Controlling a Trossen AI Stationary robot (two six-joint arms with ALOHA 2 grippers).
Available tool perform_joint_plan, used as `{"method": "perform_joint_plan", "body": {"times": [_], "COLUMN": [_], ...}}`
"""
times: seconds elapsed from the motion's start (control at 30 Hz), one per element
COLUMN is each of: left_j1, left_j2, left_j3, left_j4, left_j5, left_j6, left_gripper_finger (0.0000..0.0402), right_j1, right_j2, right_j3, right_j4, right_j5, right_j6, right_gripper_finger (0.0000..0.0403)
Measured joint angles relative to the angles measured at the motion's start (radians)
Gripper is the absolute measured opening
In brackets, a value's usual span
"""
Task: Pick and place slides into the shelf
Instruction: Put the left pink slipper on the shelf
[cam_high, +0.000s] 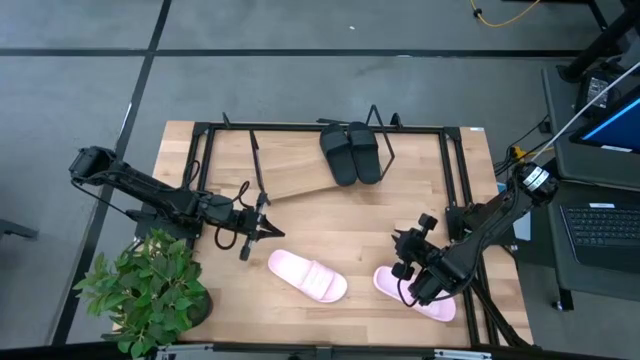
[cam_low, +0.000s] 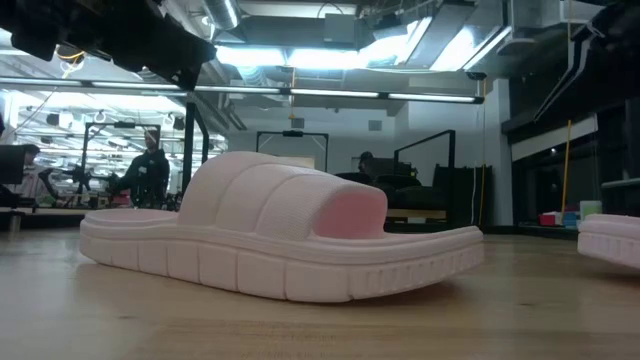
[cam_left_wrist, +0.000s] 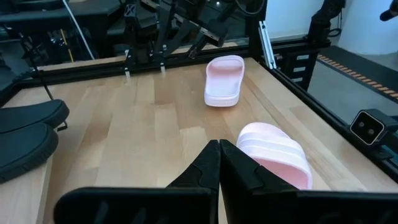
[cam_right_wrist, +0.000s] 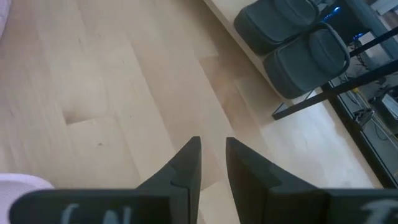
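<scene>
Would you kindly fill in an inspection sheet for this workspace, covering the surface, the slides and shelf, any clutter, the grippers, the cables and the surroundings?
Surface: light-wood table, ringed by a black metal frame.
Job's things: two black slides side by side on the shelf; one pink slide lies on the table near the front edge; the second pink slide lies to its right, partly under the right arm.
Clutter: potted plant at the front left corner.
Grippers: left gripper shut, empty, by the first pink slide; right gripper slightly open, nothing between its fingers, above bare wood.
Cables: yellow cable on the floor.
Surroundings: laptop on a stand at right; a person far behind.
</scene>
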Motion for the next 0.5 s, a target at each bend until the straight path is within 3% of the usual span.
{"method": "perform_joint_plan", "body": {"times": [0.23, 0.5], "left_j1": [0.000, 0.000], "left_j2": [0.000, 0.014], "left_j3": [0.000, 0.000], "left_j4": [-0.001, -0.001], "left_j5": [0.030, 0.148], "left_j6": [0.001, -0.007], "left_gripper_finger": [0.0000, 0.0000], "right_j1": [0.000, 0.000], "right_j2": [0.000, 0.000], "right_j3": [0.000, 0.000], "right_j4": [0.037, 0.077], "right_j5": [-0.043, -0.054], "right_j6": [0.000, 0.000], "right_gripper_finger": [0.0076, 0.0076]}}
